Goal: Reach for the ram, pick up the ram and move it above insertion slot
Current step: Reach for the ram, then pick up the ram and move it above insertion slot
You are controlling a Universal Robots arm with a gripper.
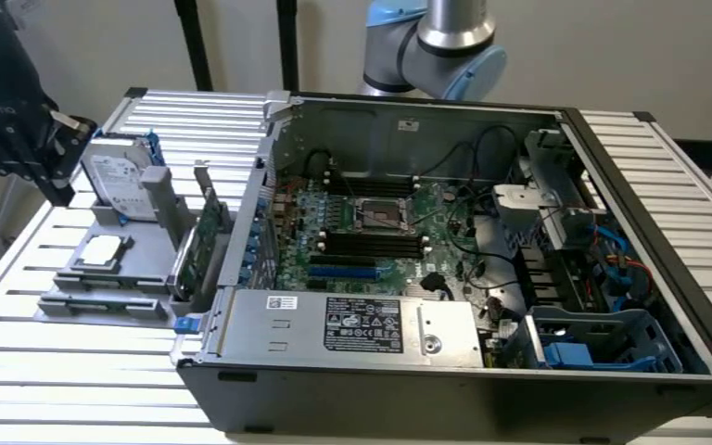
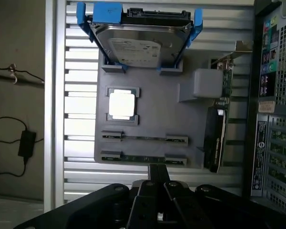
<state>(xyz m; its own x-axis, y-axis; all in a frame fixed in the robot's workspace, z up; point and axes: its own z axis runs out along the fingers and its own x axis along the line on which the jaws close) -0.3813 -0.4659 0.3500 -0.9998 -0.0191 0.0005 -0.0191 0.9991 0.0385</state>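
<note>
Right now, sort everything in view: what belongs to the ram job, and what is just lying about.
Job: ram; end effector; black motherboard slots.
Lying about: hard drive; processor chip; expansion card; power supply.

Item: UR arm (image 1: 449, 46), 1 pc. Silver joint w/ blue caps at 12 o'clock in ext. view. Black gripper (image 2: 157, 171) at approx. 10 o'clock in ext. view, pointing down. Jaws closed; fingers (image 2: 151, 183) pressed together, tips meeting in wrist view.
</note>
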